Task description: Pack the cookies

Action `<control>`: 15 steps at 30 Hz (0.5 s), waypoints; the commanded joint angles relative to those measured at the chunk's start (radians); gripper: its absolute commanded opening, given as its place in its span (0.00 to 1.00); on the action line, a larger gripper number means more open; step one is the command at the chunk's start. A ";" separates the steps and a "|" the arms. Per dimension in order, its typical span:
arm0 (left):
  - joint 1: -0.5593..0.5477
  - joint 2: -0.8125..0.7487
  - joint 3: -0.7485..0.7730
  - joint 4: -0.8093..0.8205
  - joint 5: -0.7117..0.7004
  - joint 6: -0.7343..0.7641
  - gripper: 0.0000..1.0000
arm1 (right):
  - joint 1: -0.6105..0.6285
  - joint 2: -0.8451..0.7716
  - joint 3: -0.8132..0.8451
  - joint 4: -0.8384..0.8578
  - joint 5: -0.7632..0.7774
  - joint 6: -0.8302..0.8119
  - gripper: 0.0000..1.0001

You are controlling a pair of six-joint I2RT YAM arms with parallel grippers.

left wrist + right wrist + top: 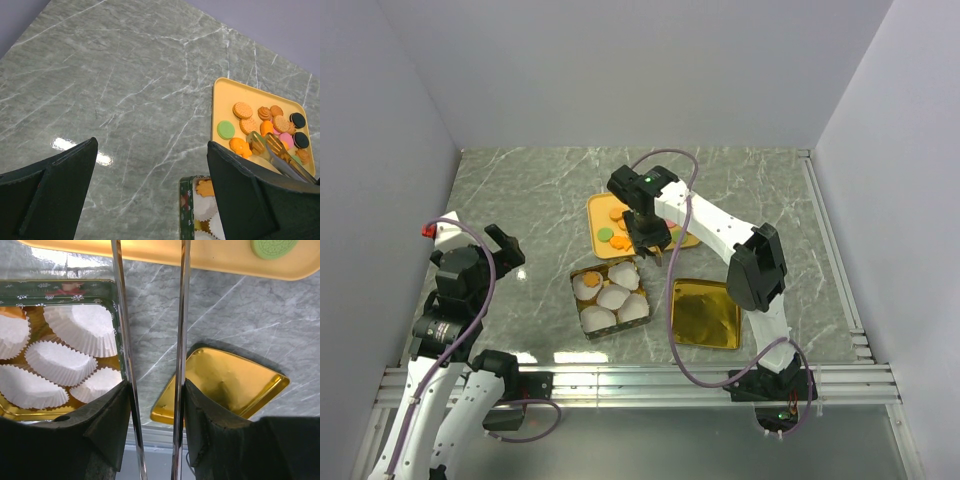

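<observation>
The cookies (616,224) lie in a heap on a yellow tray (599,250); in the left wrist view they (260,122) are orange, pink, green and black. My right gripper (648,236) is above the tray's near edge, shut on metal tongs (182,315). The tongs' tips (260,142) are among the cookies; whether they hold one I cannot tell. A green tin (576,300) with white paper cups (82,327) sits in front of the tray, with one orange cookie (205,187) in a cup. My left gripper (496,250) is open and empty at the far left.
A gold tin lid (705,313) lies upside down to the right of the tin, also in the right wrist view (230,385). Grey walls enclose the marble table on three sides. A metal rail runs along the near edge.
</observation>
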 commanded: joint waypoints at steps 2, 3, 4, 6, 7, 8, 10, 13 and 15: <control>-0.006 -0.006 0.000 0.041 0.015 0.019 0.97 | 0.009 -0.002 0.050 -0.013 0.028 0.023 0.50; -0.006 -0.006 0.000 0.041 0.015 0.019 0.97 | 0.007 0.000 0.050 -0.015 0.030 0.023 0.50; -0.006 -0.007 0.000 0.039 0.015 0.019 0.97 | 0.007 -0.003 0.050 -0.015 0.027 0.023 0.49; -0.007 -0.004 0.000 0.041 0.017 0.019 0.97 | 0.009 -0.006 0.046 -0.012 0.024 0.021 0.44; -0.007 -0.004 -0.001 0.041 0.017 0.019 0.97 | 0.009 -0.009 0.043 -0.012 0.022 0.021 0.42; -0.007 -0.003 0.000 0.041 0.017 0.019 0.97 | 0.007 -0.017 0.039 -0.007 0.019 0.021 0.38; -0.007 0.000 -0.001 0.041 0.017 0.019 0.97 | 0.007 -0.022 0.030 -0.002 0.012 0.023 0.35; -0.007 0.002 0.000 0.041 0.017 0.019 0.97 | 0.009 -0.031 0.024 0.004 0.005 0.024 0.32; -0.007 0.005 0.000 0.041 0.017 0.017 0.96 | 0.007 -0.034 0.026 0.004 0.004 0.026 0.31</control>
